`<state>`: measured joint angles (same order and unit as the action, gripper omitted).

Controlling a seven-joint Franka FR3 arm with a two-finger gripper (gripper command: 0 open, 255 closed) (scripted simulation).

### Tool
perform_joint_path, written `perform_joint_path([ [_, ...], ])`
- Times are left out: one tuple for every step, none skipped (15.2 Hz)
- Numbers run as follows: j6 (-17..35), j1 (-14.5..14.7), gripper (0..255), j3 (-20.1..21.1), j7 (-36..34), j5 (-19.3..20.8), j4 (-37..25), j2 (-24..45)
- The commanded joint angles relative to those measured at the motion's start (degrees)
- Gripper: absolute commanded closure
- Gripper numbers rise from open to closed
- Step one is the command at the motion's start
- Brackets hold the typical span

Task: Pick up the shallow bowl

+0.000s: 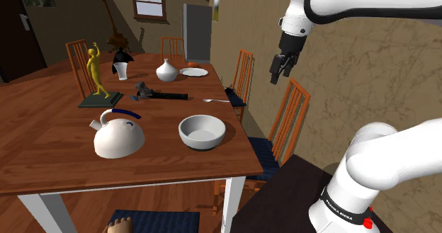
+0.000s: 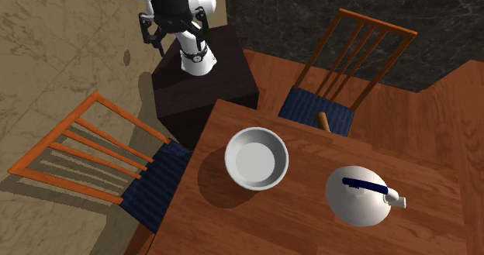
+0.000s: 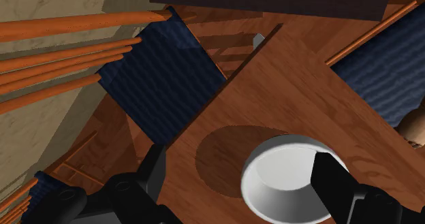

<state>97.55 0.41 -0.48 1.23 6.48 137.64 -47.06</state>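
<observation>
Round white shallow bowl (image 1: 202,132): judged rigid, light, slippery, possibly brittle. Pinch across one rim wall. All-black two-finger gripper (image 3: 240,168) well above, fingers apart, empty.

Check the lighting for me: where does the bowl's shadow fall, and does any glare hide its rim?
Wrist view: the bowl casts a dark oval shadow on the table beside it; rim clear, no glare. Second exterior view: the shadow lies on that view's left of the bowl. Shoulder view: even light, rim plain.
</observation>
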Motion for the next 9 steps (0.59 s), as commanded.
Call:
perform_joint_path([
  [0.0, 0.0, 0, 0.0, 0.0, 0.0, 0.0, 0.0],
  [1.57, 0.28, 0, 0.67, -0.84, -0.35, 0.46, 1.22],
  [3.14, 0.55, 0, 1.35, -1.68, -0.67, 0.84, 2.52],
  [4.71, 0.8, 0, 2.03, -2.51, -0.97, 1.15, 3.89],
  [6.27, 1.06, 0, 2.69, -3.34, -1.24, 1.38, 5.32],
  [7.83, 1.3, 0, 3.36, -4.17, -1.48, 1.53, 6.82],
  [9.37, 1.53, 0, 4.03, -5.0, -1.69, 1.61, 8.39],
  [10.9, 1.73, 0, 4.72, -5.82, -1.87, 1.61, 10.01],
  [12.4, 1.92, 0, 5.39, -6.65, -2.01, 1.54, 11.69],
])
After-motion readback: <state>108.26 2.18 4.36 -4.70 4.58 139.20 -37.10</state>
